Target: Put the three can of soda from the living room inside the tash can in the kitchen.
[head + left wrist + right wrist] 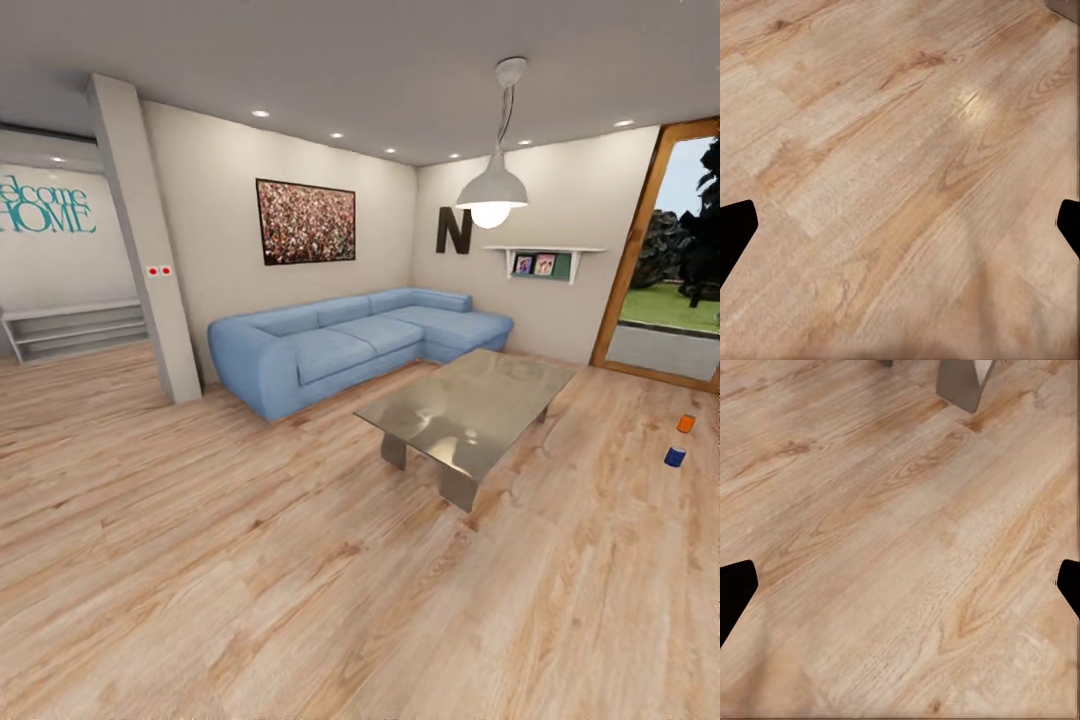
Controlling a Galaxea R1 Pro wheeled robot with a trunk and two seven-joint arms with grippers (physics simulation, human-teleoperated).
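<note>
At right edge of head view — orange can [686, 423], blue can [675, 456] on floor [300, 600]; left gripper [900, 225] and right gripper [900, 585] spread, empty — advise driving close before reaching.

Two soda cans, one orange can [686, 423] and one blue can [675, 456]; one sofa [350, 340]; one coffee table [470, 405].
</note>
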